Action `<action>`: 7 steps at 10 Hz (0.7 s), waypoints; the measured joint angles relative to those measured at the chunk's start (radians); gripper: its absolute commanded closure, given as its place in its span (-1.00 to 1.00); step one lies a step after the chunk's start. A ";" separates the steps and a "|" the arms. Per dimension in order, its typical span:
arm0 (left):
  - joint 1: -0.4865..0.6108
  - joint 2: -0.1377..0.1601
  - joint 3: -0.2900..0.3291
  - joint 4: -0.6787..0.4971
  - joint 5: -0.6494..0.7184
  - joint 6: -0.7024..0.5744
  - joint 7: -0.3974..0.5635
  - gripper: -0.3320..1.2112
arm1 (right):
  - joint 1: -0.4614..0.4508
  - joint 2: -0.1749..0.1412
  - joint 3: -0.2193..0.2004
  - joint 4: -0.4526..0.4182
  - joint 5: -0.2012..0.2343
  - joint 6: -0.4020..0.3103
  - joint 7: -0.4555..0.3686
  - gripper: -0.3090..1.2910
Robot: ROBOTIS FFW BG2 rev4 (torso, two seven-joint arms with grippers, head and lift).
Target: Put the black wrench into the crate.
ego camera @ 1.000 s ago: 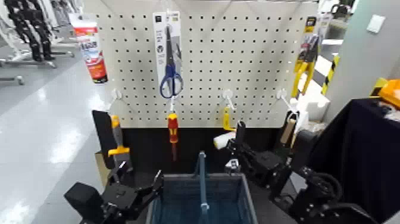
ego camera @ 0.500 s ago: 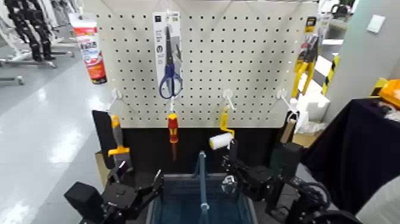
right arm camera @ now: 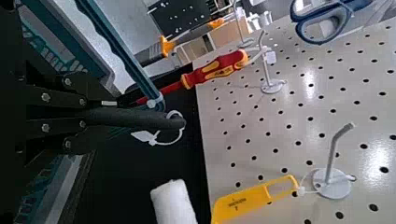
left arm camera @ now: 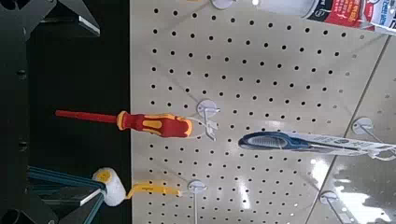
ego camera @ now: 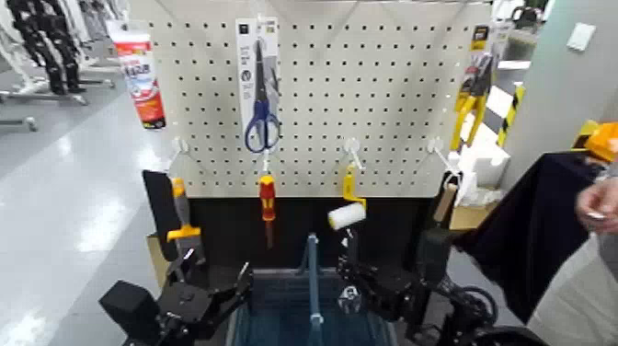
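Tool, right (right arm camera: 110,118): clenched on black wrench (right arm camera: 154,118), above crate (ego camera: 276,273) | left tool (ego camera: 219,269): spread, empty, beside crate | writing on red-white tube (ego camera: 141,78), scissors card (ego camera: 246,69): illegible

A pale pegboard (ego camera: 317,92) full of small holes carries tools on white hooks. Across the top, from left to right: a red and white tube (ego camera: 143,85), blue-handled scissors (ego camera: 262,129) on a card, and yellow-handled pliers (ego camera: 474,101). Below them hang an orange and grey scraper (ego camera: 183,216), a red and yellow screwdriver (ego camera: 268,199) pointing down, and a yellow-framed roller (ego camera: 347,216) with a white sleeve. At far right, dark cloth (ego camera: 529,221) drapes a surface holding something orange (ego camera: 603,143).
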 measured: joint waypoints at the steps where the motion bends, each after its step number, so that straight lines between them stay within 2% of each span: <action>1: 0.000 0.000 0.000 0.000 0.000 0.000 0.000 -0.43 | -0.001 -0.002 0.002 0.007 0.006 0.000 0.004 0.76; 7: 0.000 -0.001 -0.002 0.000 0.000 0.001 0.000 -0.43 | -0.001 -0.006 0.015 0.065 0.040 0.014 0.027 0.76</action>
